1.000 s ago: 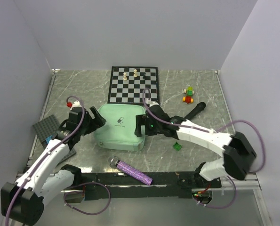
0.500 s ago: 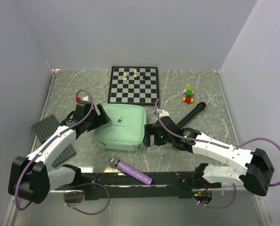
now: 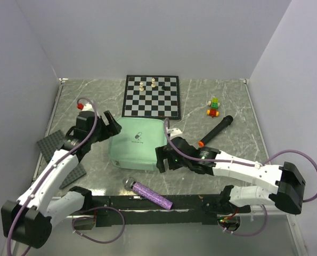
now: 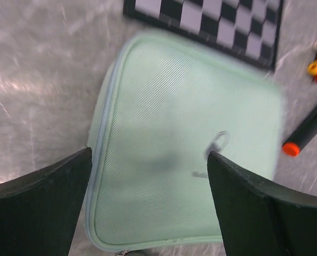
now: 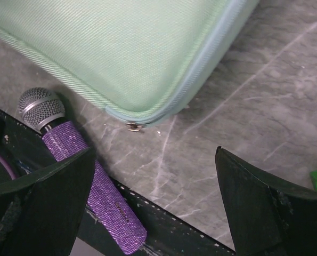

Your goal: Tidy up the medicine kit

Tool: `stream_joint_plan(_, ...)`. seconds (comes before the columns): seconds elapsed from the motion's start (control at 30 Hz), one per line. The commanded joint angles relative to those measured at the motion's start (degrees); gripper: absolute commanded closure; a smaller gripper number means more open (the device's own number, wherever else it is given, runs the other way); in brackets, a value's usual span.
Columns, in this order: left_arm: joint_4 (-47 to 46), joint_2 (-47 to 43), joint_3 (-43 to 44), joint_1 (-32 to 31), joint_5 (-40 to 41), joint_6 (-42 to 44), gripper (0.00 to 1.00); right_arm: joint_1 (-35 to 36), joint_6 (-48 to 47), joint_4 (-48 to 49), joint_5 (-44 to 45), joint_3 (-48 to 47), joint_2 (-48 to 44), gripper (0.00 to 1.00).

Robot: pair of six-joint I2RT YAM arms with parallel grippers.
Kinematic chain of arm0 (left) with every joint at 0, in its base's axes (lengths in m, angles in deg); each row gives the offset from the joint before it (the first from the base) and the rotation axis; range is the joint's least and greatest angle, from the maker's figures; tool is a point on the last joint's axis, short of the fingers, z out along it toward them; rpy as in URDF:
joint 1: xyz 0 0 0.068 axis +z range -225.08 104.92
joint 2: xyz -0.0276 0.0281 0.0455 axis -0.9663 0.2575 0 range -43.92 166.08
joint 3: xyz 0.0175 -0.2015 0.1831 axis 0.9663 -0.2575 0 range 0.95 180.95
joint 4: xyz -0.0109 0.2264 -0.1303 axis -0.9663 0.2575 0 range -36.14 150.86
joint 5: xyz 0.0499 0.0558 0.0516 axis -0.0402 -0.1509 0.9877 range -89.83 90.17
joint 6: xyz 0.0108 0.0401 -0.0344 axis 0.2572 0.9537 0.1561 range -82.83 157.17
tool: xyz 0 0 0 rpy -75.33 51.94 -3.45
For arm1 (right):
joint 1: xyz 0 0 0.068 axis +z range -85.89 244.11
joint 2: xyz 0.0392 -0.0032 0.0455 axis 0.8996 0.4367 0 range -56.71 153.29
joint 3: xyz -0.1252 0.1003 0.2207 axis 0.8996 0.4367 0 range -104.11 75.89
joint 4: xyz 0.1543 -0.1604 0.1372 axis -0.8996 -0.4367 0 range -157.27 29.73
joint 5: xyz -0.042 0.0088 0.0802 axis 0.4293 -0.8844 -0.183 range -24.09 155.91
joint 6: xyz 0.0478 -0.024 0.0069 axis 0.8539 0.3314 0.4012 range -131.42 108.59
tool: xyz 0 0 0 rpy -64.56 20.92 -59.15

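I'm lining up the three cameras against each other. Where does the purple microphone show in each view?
Top external: the purple microphone lies at bottom centre, just below the medicine kit.
Left wrist: not in it; the medicine kit fills the middle.
Right wrist: lower left, its grey head beside the medicine kit's corner.
Shared landmark: the mint-green medicine kit, seen in all three.
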Motion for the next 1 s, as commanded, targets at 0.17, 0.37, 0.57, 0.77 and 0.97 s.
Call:
stream_joint_plan(0.17, -2.8, -3.5, 5.6, -0.3, -9.5, -1.9, 0.09, 6.5, -1.3, -6.8, 8.6, -9.0, 9.3, 0.03)
stream_joint_plan(0.37, -12.9, 3.8, -1.9, -1.3, -22.8, -5.7, 0.14, 6.7, 1.1, -8.0, 10.9, -10.7, 14.3, 0.06)
stream_joint_plan(0.57, -13.6, 6.7, -5.0, -1.8, -21.0, -5.5, 0.14, 6.5, 6.3, -15.5, 17.9, -14.0, 20.0, 0.06)
stream_joint_plan(0.77, -10.0, 8.8, -5.2, -1.8, -16.1, -3.2, 0.15, 6.5, 13.0, -23.4, 25.4, -10.5, 12.3, 0.08)
stream_joint_plan(0.97, -10.1, 9.9, -5.0, -1.8, -16.1, -2.8, 0.16, 8.0, 9.3, -21.3, 26.6, -7.4, 3.5, 0.21)
